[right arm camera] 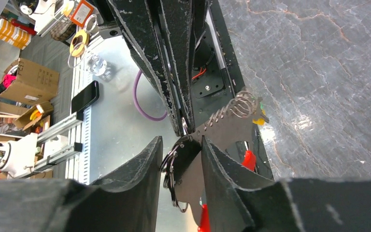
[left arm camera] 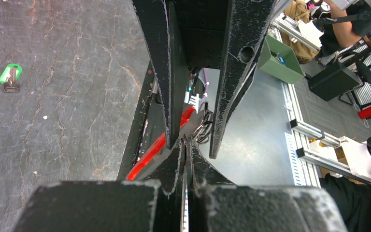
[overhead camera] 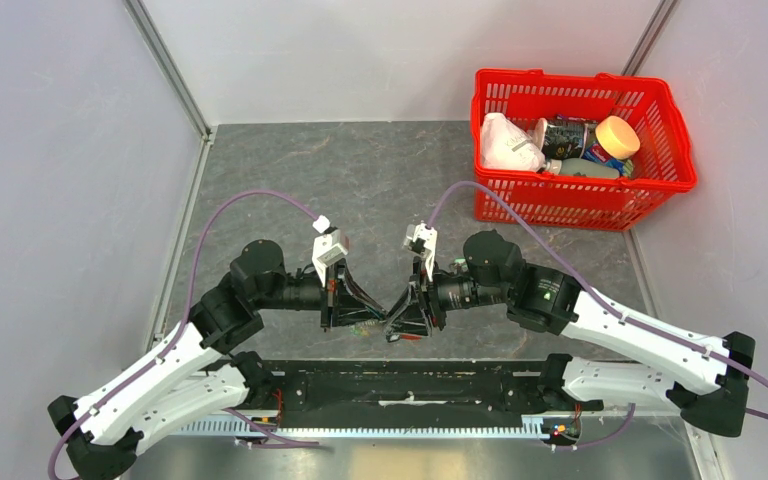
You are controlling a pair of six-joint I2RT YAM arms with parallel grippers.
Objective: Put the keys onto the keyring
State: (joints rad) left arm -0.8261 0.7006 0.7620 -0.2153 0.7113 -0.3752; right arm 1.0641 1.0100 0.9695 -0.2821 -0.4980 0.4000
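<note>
Black left gripper (left arm camera: 186, 145): fingers pressed tight together, and there's a thin silvery edge pinched right at the tips, close to the middle of the near table (overhead camera: 360, 180) edge.
Key (right arm camera: 222, 130): flat silvery blade, up off the table. One end sits in the left pinch and the other reaches in between the right fingers. A wire coil (right arm camera: 241, 104) sits at its far edge.
Keyring (left arm camera: 149, 154): in the air where the two grippers meet. Its red part slants past the left fingertips, just beside one right finger. I can't tell whether the key is threaded on it.
Rings (right arm camera: 170, 169): small wire loops, bunched beside the key.
Right gripper (right arm camera: 181, 142): fingers spread, straddling key and rings. I can't tell whether they press on them.
Green key (left arm camera: 10, 77): green tag, lying flat on the table, well apart from both grippers.
Basket (overhead camera: 580, 195): red, far right, with bottles and a white bag inside.
</note>
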